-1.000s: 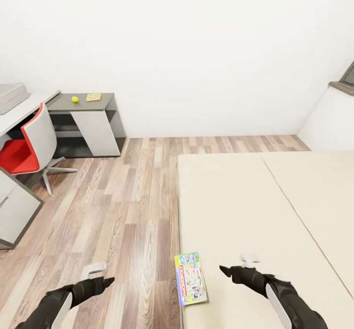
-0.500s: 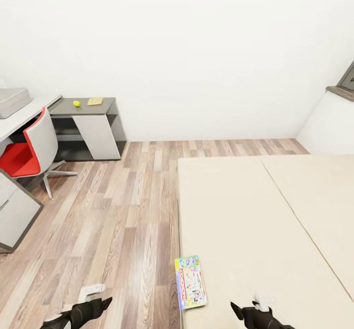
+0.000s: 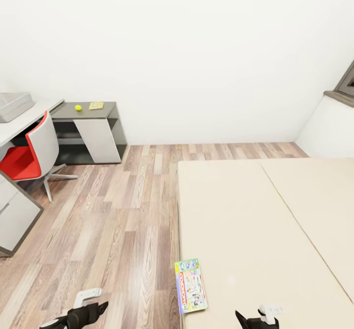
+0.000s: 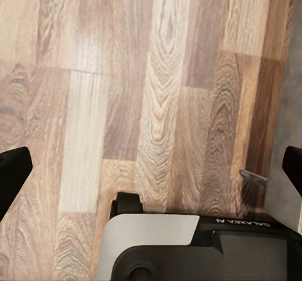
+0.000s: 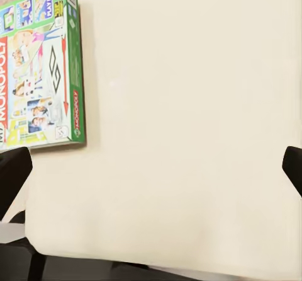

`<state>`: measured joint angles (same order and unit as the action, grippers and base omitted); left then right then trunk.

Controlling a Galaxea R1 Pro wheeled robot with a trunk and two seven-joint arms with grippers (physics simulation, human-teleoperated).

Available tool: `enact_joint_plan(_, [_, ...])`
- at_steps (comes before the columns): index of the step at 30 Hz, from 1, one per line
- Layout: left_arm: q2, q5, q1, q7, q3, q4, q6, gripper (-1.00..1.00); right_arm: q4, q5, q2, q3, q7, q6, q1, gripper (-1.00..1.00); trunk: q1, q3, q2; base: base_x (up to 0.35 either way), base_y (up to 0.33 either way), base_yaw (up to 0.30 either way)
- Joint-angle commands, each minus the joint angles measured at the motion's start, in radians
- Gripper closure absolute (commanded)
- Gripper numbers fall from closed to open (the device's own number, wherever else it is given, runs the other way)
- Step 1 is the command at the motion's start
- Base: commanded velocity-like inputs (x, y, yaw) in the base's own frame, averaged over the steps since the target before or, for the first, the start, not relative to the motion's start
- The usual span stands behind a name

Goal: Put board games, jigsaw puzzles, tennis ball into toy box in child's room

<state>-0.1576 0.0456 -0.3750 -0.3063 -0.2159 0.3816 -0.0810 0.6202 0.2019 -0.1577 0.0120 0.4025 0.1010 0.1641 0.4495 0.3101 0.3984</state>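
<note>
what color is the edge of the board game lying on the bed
Green, on the board game; clearest in the right wrist view, with a red banner across its lid.

Red-seated swivel chair [image 3: 30, 152] on plank floor [image 3: 123, 211]

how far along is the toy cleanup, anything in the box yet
Nothing looks done: the toy box on the table shows no toy, though its inside is hidden from here. Both end effectors, left and right, are open and empty. The green-edged board game lies at the edge of the bed, beside the right one. The tennis ball and a flat yellow toy wait on the dark cabinet.
</note>
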Motion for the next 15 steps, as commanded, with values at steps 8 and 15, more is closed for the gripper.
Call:
enact_joint_plan(8, [0.000, 0.003, 0.003, -0.007, -0.005, -0.022, 0.003, -1.00, -0.028, 0.008, 0.000, 0.001, 0.005, 0.024, 0.000, -1.00, 0.001, -0.012, 0.002, 0.000, 0.000, 0.000])
enact_joint_plan(15, [0.002, 0.001, 0.005, -0.007, -0.003, -0.051, 0.020, -1.00, -0.053, 0.004, 0.006, 0.000, 0.003, 0.030, 0.000, -1.00, 0.001, -0.023, 0.002, 0.000, 0.000, 0.000])
